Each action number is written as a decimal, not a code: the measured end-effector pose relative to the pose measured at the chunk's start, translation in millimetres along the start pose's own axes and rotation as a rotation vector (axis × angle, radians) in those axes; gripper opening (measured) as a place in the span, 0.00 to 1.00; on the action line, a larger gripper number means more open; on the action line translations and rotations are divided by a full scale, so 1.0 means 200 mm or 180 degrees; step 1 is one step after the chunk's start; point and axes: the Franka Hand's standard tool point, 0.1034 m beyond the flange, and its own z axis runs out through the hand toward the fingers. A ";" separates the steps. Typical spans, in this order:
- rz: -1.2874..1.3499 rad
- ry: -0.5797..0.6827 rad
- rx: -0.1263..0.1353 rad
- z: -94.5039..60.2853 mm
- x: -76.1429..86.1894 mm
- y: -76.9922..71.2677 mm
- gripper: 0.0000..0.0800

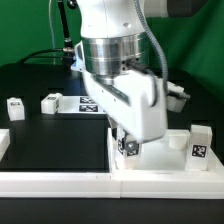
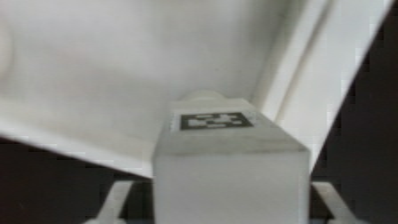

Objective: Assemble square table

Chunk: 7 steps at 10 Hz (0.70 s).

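**Leg in the claw, at a corner of the tabletop**

I judge the step in hand to be seating the short white plastic leg (image 1: 130, 147) in a corner socket of the white square plastic tabletop with the raised rim (image 1: 165, 152). To do it well, I want the leg kept plumb at the corner socket, where it already stands, as I turn it in. If it turns in tilted, it will likely bind. The socket itself is hidden under the leg in both views, so I cannot confirm the alignment. I would turn it slowly and watch for the tabletop shifting on the black table mat (image 1: 55, 145).

The two-finger claw (image 1: 127, 140) is partly closed, pinching the leg by its sides. In the wrist view the fingers (image 2: 121, 198) flank the leg (image 2: 222, 160) with no gap that I can make out. The leg's black-and-white tag (image 2: 217, 121) faces the camera. The claw touches nothing else that I can see.

The tabletop lies on the exterior view's right, against the long white border rail (image 1: 60, 182). The held leg stands upright at the tabletop's corner on the exterior view's left, just beside the rim (image 2: 294, 75). A second tagged white leg (image 1: 200, 143) stands at the far right side, and two more (image 1: 50, 102) wait well apart at the left.
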 end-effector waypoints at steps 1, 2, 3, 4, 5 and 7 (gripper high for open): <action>0.0454 -0.0111 0.0043 0.00 0.01 0.01 0.36; 0.0729 -0.0175 0.0056 0.00 0.02 0.01 0.36; 0.0962 -0.0183 0.0047 0.00 0.01 0.01 0.36; 0.1098 -0.0185 0.0043 0.00 0.01 0.01 0.36; 0.1320 -0.0189 0.0033 0.00 0.00 0.01 0.36; 0.1651 -0.0178 0.0017 -0.01 -0.01 0.01 0.36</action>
